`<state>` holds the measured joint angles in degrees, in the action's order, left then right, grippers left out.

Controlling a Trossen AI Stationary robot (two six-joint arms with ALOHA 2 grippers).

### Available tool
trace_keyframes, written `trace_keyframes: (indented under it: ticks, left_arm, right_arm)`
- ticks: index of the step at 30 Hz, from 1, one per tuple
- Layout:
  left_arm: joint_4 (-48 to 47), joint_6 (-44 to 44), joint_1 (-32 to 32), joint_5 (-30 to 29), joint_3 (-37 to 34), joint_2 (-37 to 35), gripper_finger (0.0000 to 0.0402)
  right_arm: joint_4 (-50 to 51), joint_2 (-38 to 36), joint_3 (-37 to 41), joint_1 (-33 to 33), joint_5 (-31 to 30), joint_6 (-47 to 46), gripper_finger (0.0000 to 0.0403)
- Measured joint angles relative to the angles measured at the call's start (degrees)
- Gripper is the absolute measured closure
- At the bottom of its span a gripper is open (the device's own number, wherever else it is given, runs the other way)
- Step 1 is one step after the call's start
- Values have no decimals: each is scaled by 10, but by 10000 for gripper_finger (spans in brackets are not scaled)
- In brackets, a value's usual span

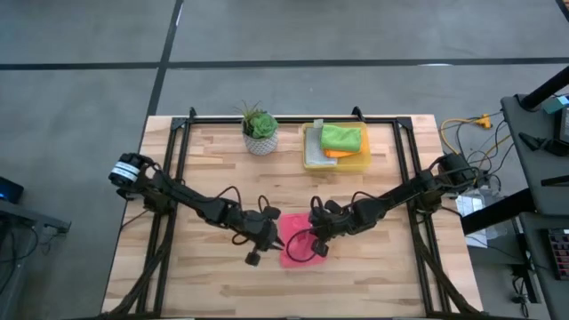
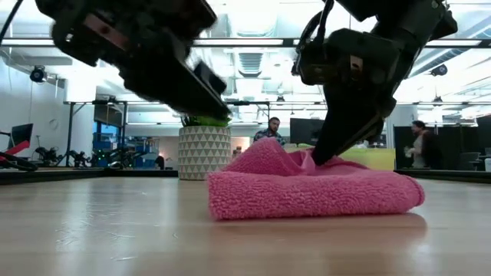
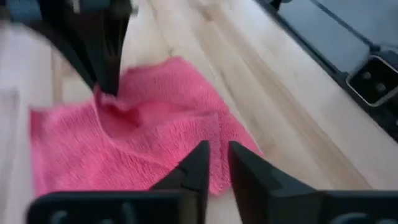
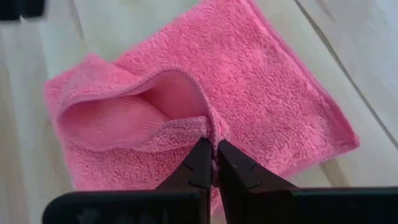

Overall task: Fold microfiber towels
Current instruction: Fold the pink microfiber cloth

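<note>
Two dark robot arms reach in over a wooden table (image 1: pixel 222 293) and meet near its middle. A pink towel (image 1: pixel 298 242) lies there, between them, on the bare wood. It is folded over, so it looks thick and soft from the low view, with one edge pulled up into a small bump.

The right gripper (image 4: pixel 215 167) is pinched tight on that raised edge of the pink towel. Its two fingers (image 4: pixel 198 163) are pressed together with the cloth caught between them, and a loose flap of towel curls open just beside the tips. In the low view the right gripper comes down from above and touches the top of the towel.

The left gripper (image 3: pixel 216 163) is well above the table at the left edge of the pink towel. Its fingers (image 3: pixel 194 167) stand a little apart, with a thin gap between them, and nothing is in that gap. It is not holding the cloth.

At the back of the table sits a yellow bin (image 1: pixel 336 153). Inside it lies a green towel (image 1: pixel 341 138) on top, and an orange towel (image 1: pixel 336 153) peeks out from under it. Beside the bin stands a small plant pot (image 1: pixel 260 133) with spiky green leaves.

Far behind the table, in the room, two people (image 2: pixel 272 130) can be seen, small and well away from the arms.
</note>
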<state>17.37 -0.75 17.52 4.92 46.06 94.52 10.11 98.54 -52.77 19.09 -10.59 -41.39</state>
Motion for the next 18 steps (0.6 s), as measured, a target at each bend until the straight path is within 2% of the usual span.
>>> trace_keyframes:
  ticks: [4,11,15,18]
  left_arm:
    - [24,-79,1,-1,15,42,298]
    - [30,-110,1,-9,70,110,212]
    - [-8,-149,1,-41,107,132,202]
    - [-69,-169,1,-87,130,136,230]
  right_arm:
    - [1,0,4,0,0,-6,394]
    - [0,0,5,0,5,-6,394]
    - [0,0,5,0,11,-1,394]
    - [0,0,5,0,20,4,394]
